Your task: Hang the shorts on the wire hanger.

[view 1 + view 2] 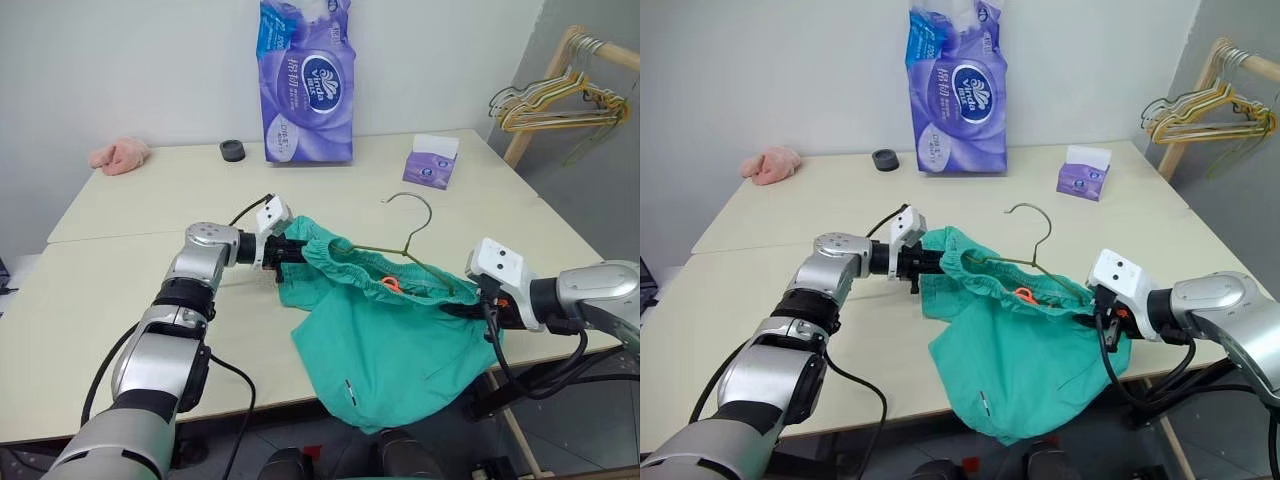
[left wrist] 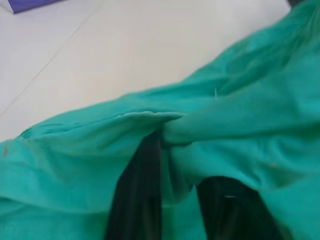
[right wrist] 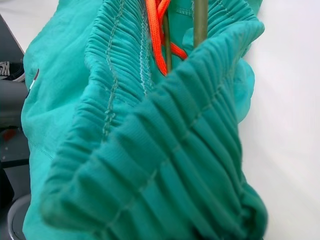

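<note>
Head views: shorts [image 1: 400, 350] stretched over table [image 1: 120, 290] edge, wire hanger [image 1: 405, 245] inside waistband, hook toward tissue pack [image 1: 305, 80].

Left wrist: left gripper [image 1: 283, 252] grasping waistband cloth.

Right wrist: right gripper [image 1: 1102, 312] clenched on gathered waistband.

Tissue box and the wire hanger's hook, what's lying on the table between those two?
Nothing: in the left eye view the table is bare between the tissue box and the hook of the wire hanger.

Plain test room (lab-like); bare white walls [image 1: 120, 70]; pale worktables [image 1: 150, 200]; wooden rack of spare hangers [image 1: 560, 100]
</note>
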Controlling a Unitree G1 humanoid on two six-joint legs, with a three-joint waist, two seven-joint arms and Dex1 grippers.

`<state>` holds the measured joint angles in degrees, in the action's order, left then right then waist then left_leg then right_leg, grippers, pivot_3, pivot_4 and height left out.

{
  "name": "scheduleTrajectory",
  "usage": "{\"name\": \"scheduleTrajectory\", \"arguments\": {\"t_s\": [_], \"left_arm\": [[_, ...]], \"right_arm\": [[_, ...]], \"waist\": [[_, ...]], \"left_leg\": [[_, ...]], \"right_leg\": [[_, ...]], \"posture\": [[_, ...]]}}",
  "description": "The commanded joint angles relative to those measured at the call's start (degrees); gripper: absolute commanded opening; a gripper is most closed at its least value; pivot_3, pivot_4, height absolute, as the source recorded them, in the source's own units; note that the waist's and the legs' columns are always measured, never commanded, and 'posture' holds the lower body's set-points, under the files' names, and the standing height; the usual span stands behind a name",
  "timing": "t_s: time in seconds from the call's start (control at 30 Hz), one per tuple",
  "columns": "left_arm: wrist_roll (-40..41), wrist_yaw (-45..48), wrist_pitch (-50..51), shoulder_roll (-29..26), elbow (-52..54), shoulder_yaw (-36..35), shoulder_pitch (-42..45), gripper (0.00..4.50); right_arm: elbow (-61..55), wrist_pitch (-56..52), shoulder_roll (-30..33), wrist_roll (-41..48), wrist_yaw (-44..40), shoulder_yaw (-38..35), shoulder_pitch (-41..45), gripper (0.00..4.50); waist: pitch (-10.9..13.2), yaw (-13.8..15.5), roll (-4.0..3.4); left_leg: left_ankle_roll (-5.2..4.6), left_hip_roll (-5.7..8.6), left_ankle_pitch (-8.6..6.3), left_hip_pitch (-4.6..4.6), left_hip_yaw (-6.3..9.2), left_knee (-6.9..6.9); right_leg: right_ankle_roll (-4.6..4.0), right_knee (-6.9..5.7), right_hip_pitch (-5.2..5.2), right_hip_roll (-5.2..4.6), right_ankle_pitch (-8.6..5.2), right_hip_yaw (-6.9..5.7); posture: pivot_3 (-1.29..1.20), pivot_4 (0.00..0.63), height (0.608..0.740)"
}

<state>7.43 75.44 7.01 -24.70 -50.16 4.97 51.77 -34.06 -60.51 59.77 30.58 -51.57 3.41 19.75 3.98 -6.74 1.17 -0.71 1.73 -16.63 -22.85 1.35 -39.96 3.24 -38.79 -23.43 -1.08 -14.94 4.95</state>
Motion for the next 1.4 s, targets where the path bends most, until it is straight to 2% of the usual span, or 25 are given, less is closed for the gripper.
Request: {"name": "scheduleTrajectory", "arguments": {"t_s": [0.03, 0.27, 0.43, 0.6, 0.7, 0.87, 0.97, 1.03, 1.07, 1.13, 1.27, 1.4], "left_arm": [[2.76, -0.02, 2.2, -0.39, 4.43, -2.45, 1.16, 2.18], [1.49, 2.13, 0.67, -5.87, 11.31, -1.38, -4.55, 4.28], [-0.03, -5.83, -4.5, -8.39, 5.52, -3.93, -1.85, 4.28], [1.07, -6.07, -5.31, -8.01, 4.03, -4.55, 0.86, 4.28], [3.45, -2.49, -2.18, -6.65, 11.25, -3.3, -1.27, 4.28], [12.47, 1.43, 13.96, -3.84, 35.65, -0.34, -7.64, 4.28], [15.76, 0.87, 20.02, -2.52, 43.86, 1.14, -8.58, 4.28], [17.37, 0.21, 22.56, -1.46, 46.36, 1.75, -8.22, 4.28], [18.14, -0.19, 23.57, -0.9, 47.62, 1.97, -8.0, 4.28], [18.44, -2.8, 23.73, 2.49, 47.93, 2.71, -5.91, 4.28], [13.64, -9.12, 19.1, 8.58, 46.71, 5.68, -2.32, 4.28], [11.83, -11.03, 16.92, 11.28, 48.04, 8.61, -0.77, 4.28]], "right_arm": [[-1.51, 0.26, -0.09, 0.85, 0.33, -1.08, 1.35, 0.0], [-0.89, -0.33, 0.01, 1.58, 0.82, -2.32, 0.48, 0.0], [-0.53, -1.66, 2.58, 3.07, 0.39, -7.56, -3.53, 0.0], [-1.03, -5.52, 2.54, 6.72, 0.85, -14.06, -7.57, 0.0], [-0.46, -9.17, 1.86, 8.91, 2.21, -20.33, -10.34, 0.0], [-1.82, -19.61, -3.14, 12.73, 7.3, -35.16, -13.81, 0.0], [-3.67, -26.42, -6.18, 14.76, 9.54, -41.86, -14.22, 0.0], [-4.68, -29.97, -7.36, 15.03, 10.85, -44.83, -14.23, 0.0], [-5.15, -31.08, -7.86, 15.92, 11.44, -46.85, -14.74, 0.0], [-4.71, -31.92, -8.52, 17.47, 14.28, -52.17, -16.71, 0.0], [-1.77, -31.99, -8.58, 22.17, 22.46, -61.57, -19.42, 0.0], [3.03, -31.99, -6.99, 30.55, 32.98, -68.32, -20.81, 0.0]], "waist": [[0.0, -0.01, 0.0], [-0.02, -0.39, -0.03], [-0.01, 0.13, -0.01], [-0.01, 0.35, 0.0], [-0.01, 0.2, -0.01], [0.01, -0.02, 0.01], [0.08, -0.23, -0.04], [0.1, -0.9, -0.11], [0.21, -1.36, -0.16], [0.46, -1.89, -0.31], [1.48, -3.11, -0.34], [2.58, -6.47, -0.49]], "left_leg": [[0.0, 0.0, 0.0, 0.0, 0.0, 0.0], [0.0, -0.02, 0.0, 0.02, 0.01, 0.03], [0.01, 0.02, 0.0, -0.02, 0.02, 0.0], [0.01, 0.04, 0.0, -0.02, 0.02, -0.01], [0.0, 0.04, -0.01, -0.02, 0.0, 0.0], [0.0, 0.02, -0.01, -0.03, 0.01, 0.02], [0.0, 0.02, -0.01, -0.02, 0.01, 0.0], [0.0, 0.02, -0.01, 0.04, 0.0, 0.01], [-0.01, 0.02, -0.01, 0.06, 0.01, 0.02], [-0.01, 0.02, -0.01, 0.07, 0.0, 0.03], [-0.06, 0.31, -0.03, 0.07, -0.03, 0.01], [-0.39, 0.47, -0.21, 0.15, -0.34, 0.04]], "right_leg": [[0.0, 0.0, 0.0, 0.0, 0.0, 0.0], [0.0, -0.02, -0.02, 0.0, 0.0, 0.01], [0.0, 0.01, -0.02, -0.06, 0.0, 0.0], [0.0, 0.02, 0.01, -0.07, 0.0, -0.02], [0.01, 0.02, 0.02, -0.07, 0.0, 0.0], [0.01, 0.01, 0.01, -0.06, 0.0, 0.03], [0.03, -0.02, 0.04, -0.06, -0.02, 0.04], [0.06, -0.01, 0.08, -0.03, -0.03, 0.04], [0.11, -0.02, 0.12, -0.02, -0.07, 0.04], [0.14, 0.02, 0.16, 0.04, -0.09, 0.07], [0.34, 0.08, 0.27, 0.05, -0.21, 0.18], [0.53, 0.12, 0.37, 0.03, -0.32, 0.58]], "posture": [[-0.19, 0.021, 0.74], [-0.19, 0.021, 0.74], [-0.21, 0.033, 0.74], [-0.23, 0.041, 0.74], [-0.23, 0.047, 0.74], [-0.27, 0.068, 0.74], [-0.3, 0.084, 0.74], [-0.31, 0.089, 0.74], [-0.36, 0.111, 0.74], [-0.38, 0.122, 0.74], [-0.43, 0.154, 0.74], [-0.48, 0.19, 0.74]]}}
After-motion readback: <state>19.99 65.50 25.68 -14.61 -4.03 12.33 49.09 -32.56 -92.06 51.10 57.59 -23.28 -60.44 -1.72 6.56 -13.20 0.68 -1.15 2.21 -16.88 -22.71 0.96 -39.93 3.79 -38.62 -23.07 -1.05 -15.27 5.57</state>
